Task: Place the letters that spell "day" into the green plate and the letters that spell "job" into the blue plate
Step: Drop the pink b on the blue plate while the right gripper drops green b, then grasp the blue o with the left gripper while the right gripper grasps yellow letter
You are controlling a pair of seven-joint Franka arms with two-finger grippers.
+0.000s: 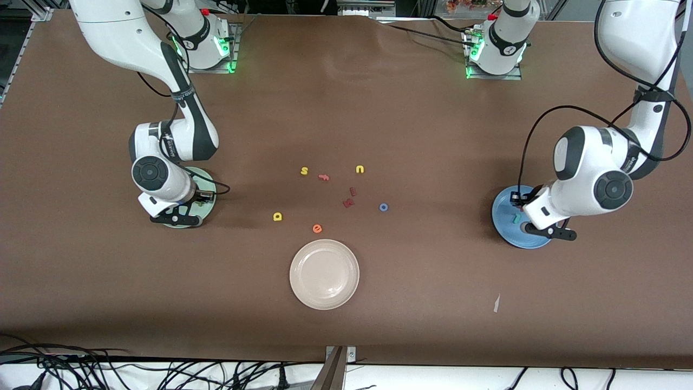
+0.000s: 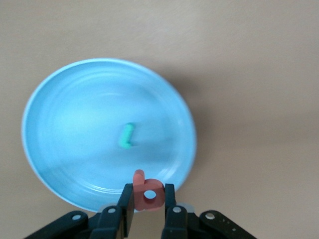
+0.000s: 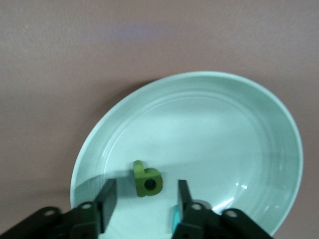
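Note:
My right gripper (image 3: 145,191) stands open low over the green plate (image 3: 224,129). The olive d (image 3: 147,179) lies in that plate between the fingers, touching neither. A teal piece (image 3: 174,219) shows beside one finger, mostly hidden. My left gripper (image 2: 148,191) is shut on the salmon b (image 2: 147,194) over the rim of the blue plate (image 2: 65,109). The teal j (image 2: 127,135) lies in the blue plate. On the table's middle lie the yellow a (image 1: 278,216) and the blue o (image 1: 383,207).
A cream plate (image 1: 324,274) sits nearer the front camera than the loose letters. Among them are a yellow s (image 1: 304,171), an orange f (image 1: 324,177), a yellow u (image 1: 360,169), an orange e (image 1: 317,228) and two dark red pieces (image 1: 348,203).

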